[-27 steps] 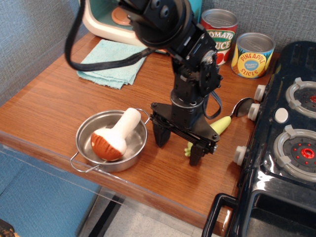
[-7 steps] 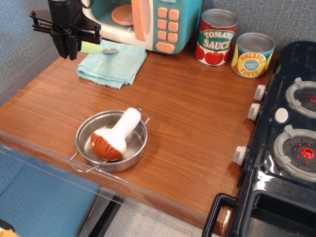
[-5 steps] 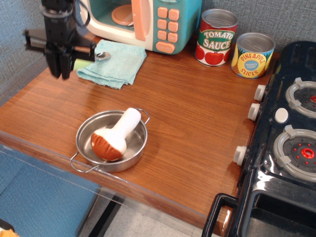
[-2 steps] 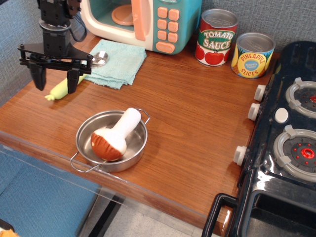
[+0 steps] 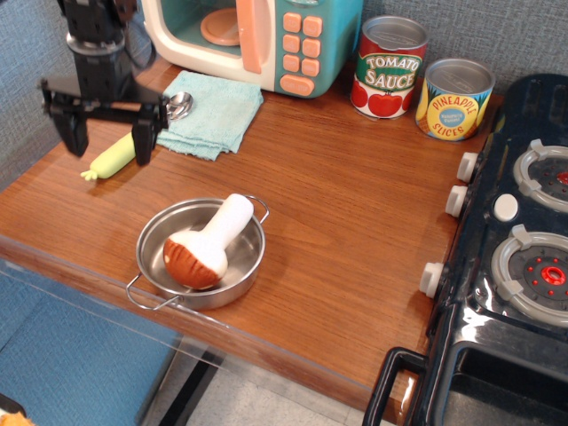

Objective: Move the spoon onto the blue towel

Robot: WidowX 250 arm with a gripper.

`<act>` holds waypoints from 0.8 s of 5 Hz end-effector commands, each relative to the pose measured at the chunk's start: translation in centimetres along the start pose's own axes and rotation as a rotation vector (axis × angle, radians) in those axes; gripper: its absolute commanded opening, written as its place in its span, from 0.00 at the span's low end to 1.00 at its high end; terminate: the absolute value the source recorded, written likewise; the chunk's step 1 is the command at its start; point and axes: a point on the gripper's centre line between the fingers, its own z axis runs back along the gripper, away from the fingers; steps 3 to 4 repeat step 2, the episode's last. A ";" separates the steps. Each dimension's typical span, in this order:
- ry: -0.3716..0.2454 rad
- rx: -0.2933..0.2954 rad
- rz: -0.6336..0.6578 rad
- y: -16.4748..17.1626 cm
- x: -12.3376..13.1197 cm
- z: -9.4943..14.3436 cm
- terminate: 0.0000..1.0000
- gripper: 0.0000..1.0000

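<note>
1. Fingers (image 5: 76, 135) of the gripper (image 5: 107, 138) are hanging spread wide, gripping nothing, at upper left.
2. Spoon (image 5: 133, 140) is lying beneath them, its bowl resting on the blue towel (image 5: 213, 114), handle on the counter (image 5: 355, 222).

Count of items in view, by kind:

- Spoon (image 5: 133, 142): one.
- Blue towel (image 5: 216, 114): one.
- Steel pan (image 5: 156, 246): one, two-handled.
- Plush mushroom (image 5: 206, 243): one.
- Tin cans: two, one labelled tomato sauce (image 5: 389, 67), one labelled pineapple slices (image 5: 454, 99).
- Toy microwave (image 5: 266, 35): one.
- Toy stove (image 5: 510, 266): one, with two burners showing and three white knobs on its left edge.
- Gripper (image 5: 106, 140): one, with two fingers.
- Wooden table (image 5: 355, 231): one.
</note>
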 end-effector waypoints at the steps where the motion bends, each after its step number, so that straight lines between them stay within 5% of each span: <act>1: -0.135 -0.034 -0.138 0.2 -0.2 2.6 0.00 1.00; 2: -0.135 -0.034 -0.138 0.2 -0.2 2.6 1.00 1.00; 4: -0.135 -0.034 -0.138 0.2 -0.2 2.6 1.00 1.00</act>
